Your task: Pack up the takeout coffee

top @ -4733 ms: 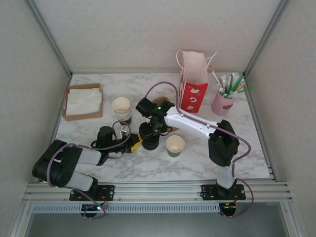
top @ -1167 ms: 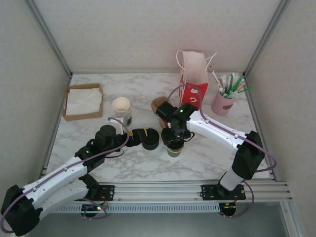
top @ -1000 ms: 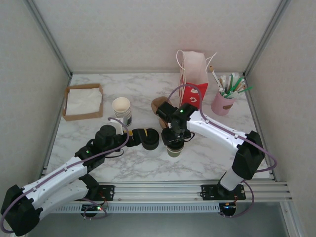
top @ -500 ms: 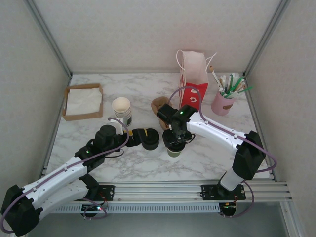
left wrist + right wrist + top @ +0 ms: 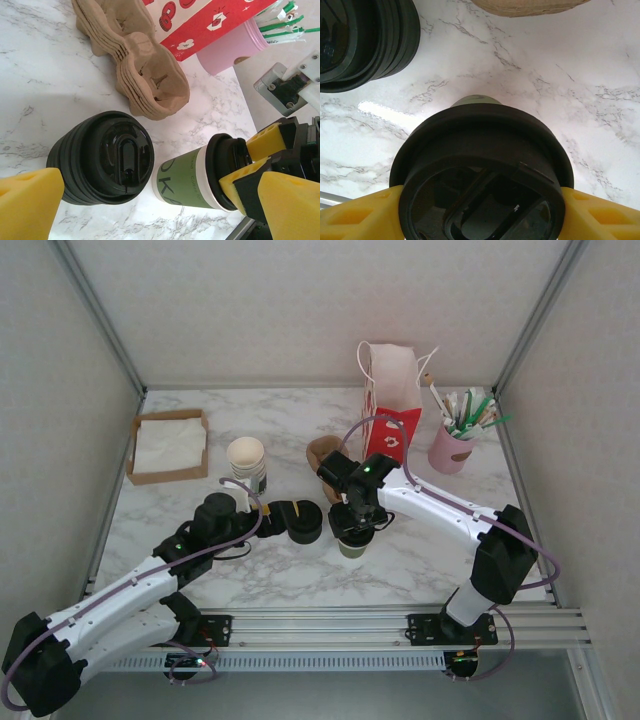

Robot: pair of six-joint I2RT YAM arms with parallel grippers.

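The takeout coffee (image 5: 351, 546) stands upright on the marble table (image 5: 420, 575), near the middle and a little toward the near edge. In the top view the right gripper (image 5: 352, 526) sits directly over it, covering the lid, so only the green lower wall shows. The left gripper (image 5: 288, 517) reaches in from the left with its jaws spread wide, at the stack of black lids (image 5: 305, 524) just left of the coffee. A stack of lidless cups (image 5: 247, 462) stands farther back, a napkin box (image 5: 168, 445) is by the far left corner, and a red-and-white paper bag (image 5: 392, 405) and a pink cup of straws (image 5: 452, 448) stand toward the far right corner.

In the left wrist view the left gripper (image 5: 165, 190) is open, its yellow fingers (image 5: 27, 202) far apart. The stack of black lids (image 5: 100, 157) lies just beside the left finger, untouched. The takeout coffee (image 5: 192, 175) stands beside that stack, and the right gripper (image 5: 247, 160) clamps its black lid from both sides. Brown pulp carriers (image 5: 145, 75) lie behind.

In the right wrist view the takeout coffee (image 5: 480, 150) sits squarely between the jaws of the right gripper (image 5: 480, 217), with the yellow fingers (image 5: 360, 215) pressed against the lid rim.
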